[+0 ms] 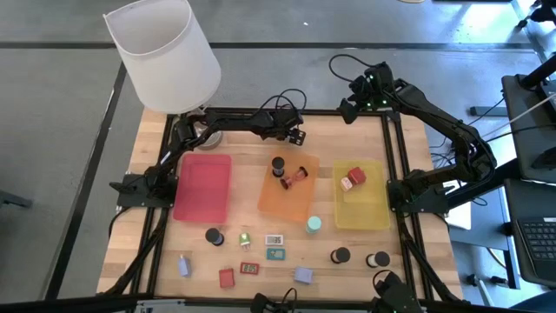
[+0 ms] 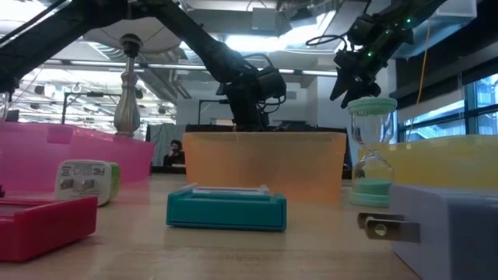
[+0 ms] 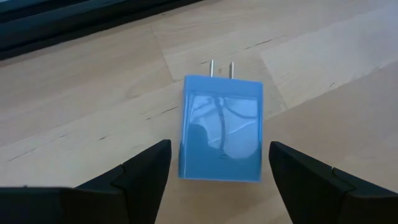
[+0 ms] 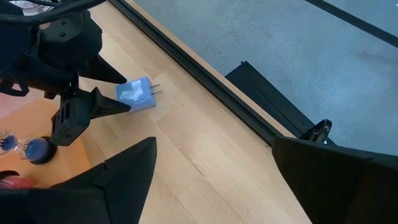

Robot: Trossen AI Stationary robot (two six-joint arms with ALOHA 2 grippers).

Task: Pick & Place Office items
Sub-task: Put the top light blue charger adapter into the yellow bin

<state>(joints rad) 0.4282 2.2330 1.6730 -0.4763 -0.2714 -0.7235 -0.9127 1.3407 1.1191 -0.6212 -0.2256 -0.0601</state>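
Wooden table point(image 1: 408, 252): three trays, two claws

Glossy blue plastic charger point(image 3: 221, 127), matt wooden table point(image 3: 93, 106)

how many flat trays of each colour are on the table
pink tray: 1
orange tray: 1
yellow tray: 1
total: 3
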